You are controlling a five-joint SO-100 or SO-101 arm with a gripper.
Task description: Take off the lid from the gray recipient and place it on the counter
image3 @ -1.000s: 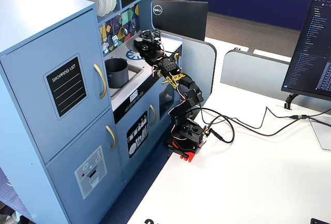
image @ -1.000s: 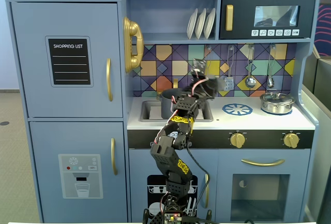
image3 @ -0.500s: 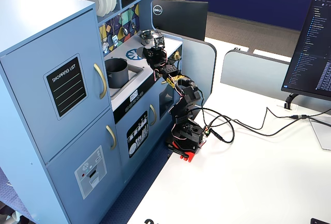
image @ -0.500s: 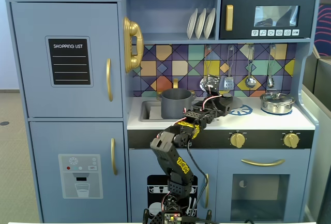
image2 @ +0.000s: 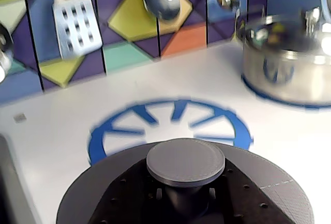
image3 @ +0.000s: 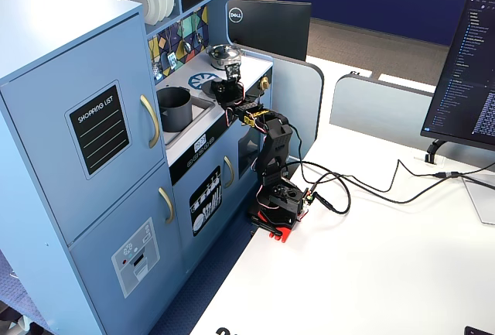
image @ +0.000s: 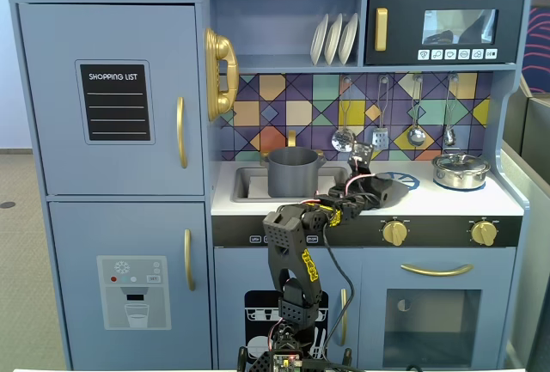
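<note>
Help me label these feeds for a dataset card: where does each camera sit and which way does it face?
A fixed view: straight in front of the toy kitchen, level with it; shows the whole arm, open gray pot, steel pot.
Wrist view: on the arm, low over the counter, facing the backsplash; the lid fills the bottom, fingers beside its knob.
Another fixed view: high on the desk side, looking down obliquely; shows the whole arm and its base.
Shared: both fixed views show the gray pot; all show the steel pot.

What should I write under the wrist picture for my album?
Dark lid with its knob over the white counter, blue burner ring behind, shiny pot at right.
</note>
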